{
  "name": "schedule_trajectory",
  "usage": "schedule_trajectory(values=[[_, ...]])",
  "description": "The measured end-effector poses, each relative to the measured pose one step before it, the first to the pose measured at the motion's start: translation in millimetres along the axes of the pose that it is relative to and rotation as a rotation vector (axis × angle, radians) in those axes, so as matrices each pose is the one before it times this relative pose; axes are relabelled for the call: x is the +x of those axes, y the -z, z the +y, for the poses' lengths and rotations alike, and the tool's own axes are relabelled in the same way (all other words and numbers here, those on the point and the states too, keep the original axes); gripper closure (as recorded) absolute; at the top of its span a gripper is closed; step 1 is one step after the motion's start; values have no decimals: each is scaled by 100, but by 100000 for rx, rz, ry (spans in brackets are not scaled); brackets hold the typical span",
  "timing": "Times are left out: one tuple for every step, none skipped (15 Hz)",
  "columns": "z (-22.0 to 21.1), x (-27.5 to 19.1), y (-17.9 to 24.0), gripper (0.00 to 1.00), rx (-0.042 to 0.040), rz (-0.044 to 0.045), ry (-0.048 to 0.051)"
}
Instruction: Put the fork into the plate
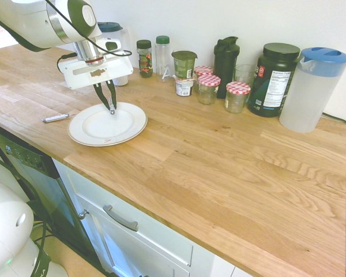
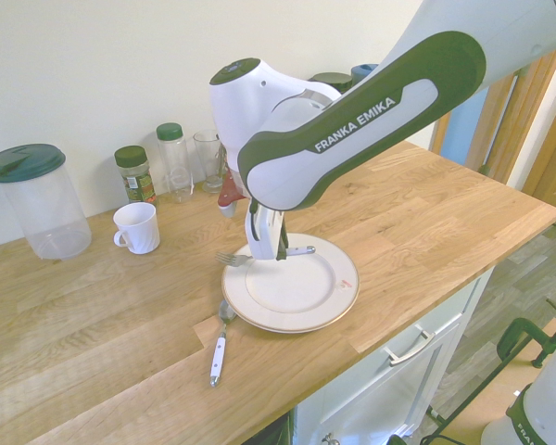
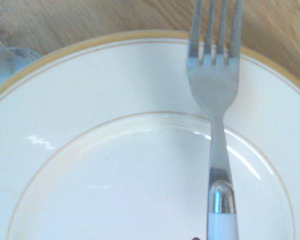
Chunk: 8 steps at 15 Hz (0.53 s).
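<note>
Hovering w/ gripper (image 2: 268,250) jaws pinching fork (image 2: 259,257) by handle, level just above plate (image 2: 338,306) near counter's front edge, tines overhanging rim, prob. for clean drop.

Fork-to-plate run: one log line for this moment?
gripper: shut on fork | fork: held level above plate, tines past its rim | second utensil: on counter beside plate | release: not yet done
</note>
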<state>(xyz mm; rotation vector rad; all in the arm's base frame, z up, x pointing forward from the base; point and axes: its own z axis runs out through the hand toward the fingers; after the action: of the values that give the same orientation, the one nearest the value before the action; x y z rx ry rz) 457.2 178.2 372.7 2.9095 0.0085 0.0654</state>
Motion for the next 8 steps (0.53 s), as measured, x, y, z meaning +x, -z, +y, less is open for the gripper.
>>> schedule_trajectory(values=[[60,77,-364,100,-40,-705,-34],[-151,29,-460,100,-298,-797,539],[-224,83,-479,100,-476,-635,730],[-392,172,-424,100,-347,-575,767],[-424,173,-300,100,-231,-380,705],[-319,210,-165,100,11,-297,393],[-237,147,-61,100,107,-171,271],[-15,164,-23,100,74,-151,-96]])
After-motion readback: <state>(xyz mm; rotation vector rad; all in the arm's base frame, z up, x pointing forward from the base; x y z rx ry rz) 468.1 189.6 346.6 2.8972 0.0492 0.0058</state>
